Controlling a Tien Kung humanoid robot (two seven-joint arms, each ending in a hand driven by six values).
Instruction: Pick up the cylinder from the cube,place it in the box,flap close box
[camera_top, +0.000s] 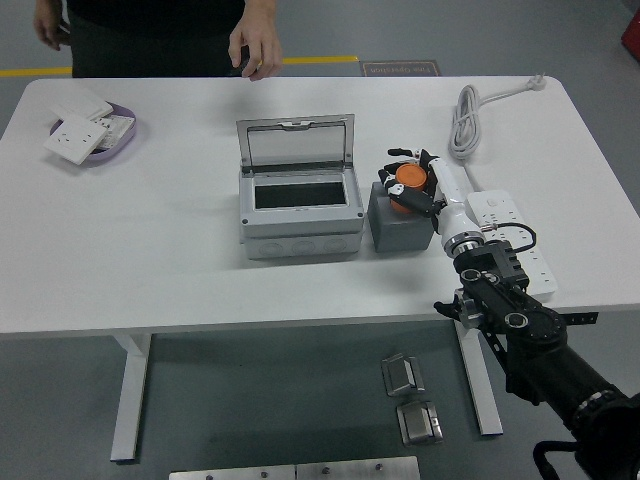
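White surface (150, 250) lies bare toward 7 o'clock, while right hand (412, 182) fingers (400, 156) curl around the orange cylinder (410, 178) atop the grey cube (398, 228).

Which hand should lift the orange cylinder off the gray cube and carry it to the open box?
Right. The right hand already has its fingers curled around the orange cylinder atop the gray cube, just beside the open box. No left arm is in view.
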